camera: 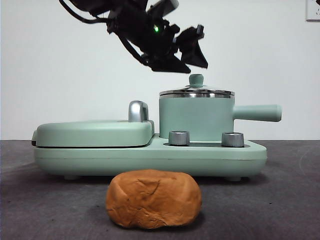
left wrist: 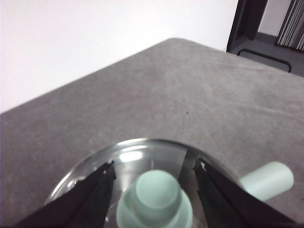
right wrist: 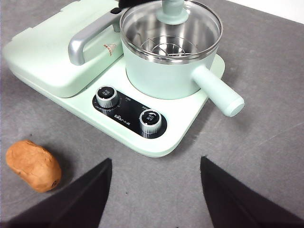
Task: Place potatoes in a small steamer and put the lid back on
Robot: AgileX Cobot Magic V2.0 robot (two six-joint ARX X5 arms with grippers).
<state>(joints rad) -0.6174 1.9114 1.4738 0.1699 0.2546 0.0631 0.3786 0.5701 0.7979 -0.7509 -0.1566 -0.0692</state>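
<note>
Our left gripper jaws spread just above the lid knob, not touching, lid seated on the small steamer, potato on the table's front edge, our right gripper open above the table.

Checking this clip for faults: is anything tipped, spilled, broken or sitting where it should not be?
Nothing stands out. The lid sits level on the steamer, the potato lies whole on the table in front of the cooker, and no spill shows. The left gripper, jaws open, hovers just above the knob without touching it; the right gripper waits, open.
</note>
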